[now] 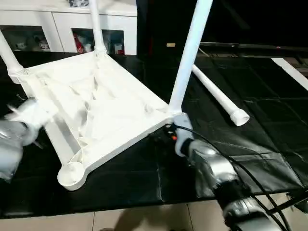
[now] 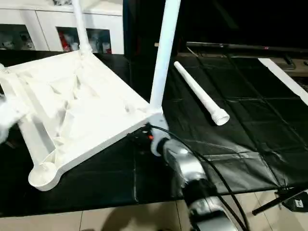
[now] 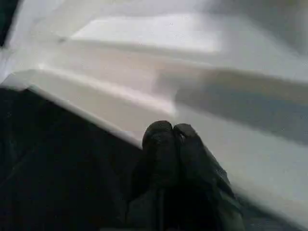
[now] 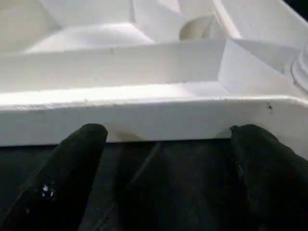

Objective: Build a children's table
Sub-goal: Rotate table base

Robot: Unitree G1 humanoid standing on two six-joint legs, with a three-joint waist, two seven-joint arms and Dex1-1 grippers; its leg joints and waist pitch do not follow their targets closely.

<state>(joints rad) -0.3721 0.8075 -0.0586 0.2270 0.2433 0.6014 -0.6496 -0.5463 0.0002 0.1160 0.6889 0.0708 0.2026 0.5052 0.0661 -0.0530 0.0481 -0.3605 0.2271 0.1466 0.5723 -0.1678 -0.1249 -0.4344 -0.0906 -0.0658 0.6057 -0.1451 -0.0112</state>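
The children's table top [image 1: 103, 103] lies upside down on the black mat, ribbed underside up. Three white legs stand in its corner sockets: one at the far left [image 1: 8, 57], one at the back [image 1: 96, 29], one at the right corner [image 1: 188, 57]. A loose leg [image 1: 219, 96] lies on the mat to the right. The near corner socket [image 1: 72, 174] is empty. My left gripper [image 3: 166, 137] is shut, fingertips together against the top's left rim with nothing between them. My right gripper [image 4: 168, 144] is open, its fingers [image 4: 82, 149] spread just below the rim near the right corner.
A white cabinet with glass doors [image 1: 62, 29] stands behind the mat. A white strip [image 1: 291, 72] lies at the far right. Black cables [image 1: 240, 161] run along my right forearm. The mat's front edge meets tiled floor [image 1: 144, 219].
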